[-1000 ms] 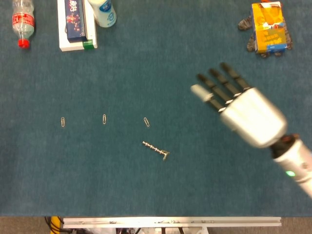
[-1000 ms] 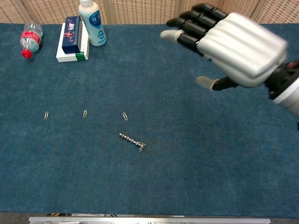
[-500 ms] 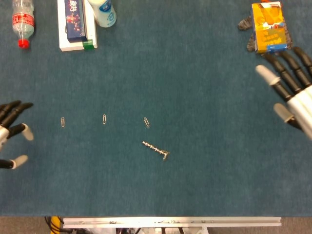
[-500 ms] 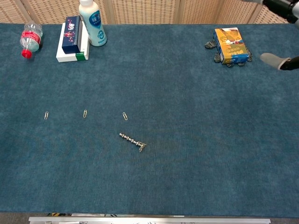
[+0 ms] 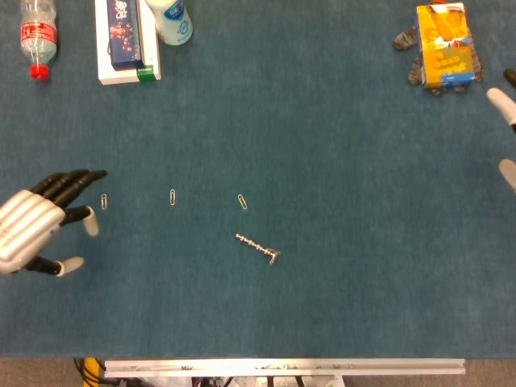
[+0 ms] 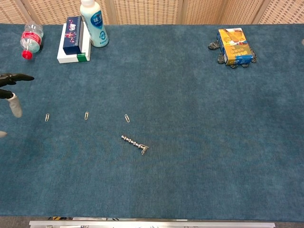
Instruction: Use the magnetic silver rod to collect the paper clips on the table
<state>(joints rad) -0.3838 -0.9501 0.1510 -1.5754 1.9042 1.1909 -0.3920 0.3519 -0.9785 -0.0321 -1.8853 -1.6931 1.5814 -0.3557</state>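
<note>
The silver rod [image 5: 255,245] [image 6: 134,143] lies on the blue table, slanted, with a paper clip stuck at its lower right end [image 5: 274,257]. Three loose paper clips lie in a row to its upper left: one [image 5: 242,201] [image 6: 127,118], one [image 5: 172,197] [image 6: 86,115], one [image 5: 104,201] [image 6: 47,117]. My left hand [image 5: 36,222] [image 6: 10,90] hovers at the left edge, fingers spread, holding nothing, its fingertips close to the leftmost clip. Only three fingertips of my right hand [image 5: 505,137] show at the right edge.
At the back left are a plastic bottle with a red cap [image 5: 37,36], lying on its side, a dark box on a white base [image 5: 125,40] and a white bottle [image 5: 170,20]. An orange box [image 5: 445,44] sits on a dark object at the back right.
My right hand has drawn away from above the table's middle to the right edge, almost out of view. My left hand has come in from the left toward the leftmost clip.
</note>
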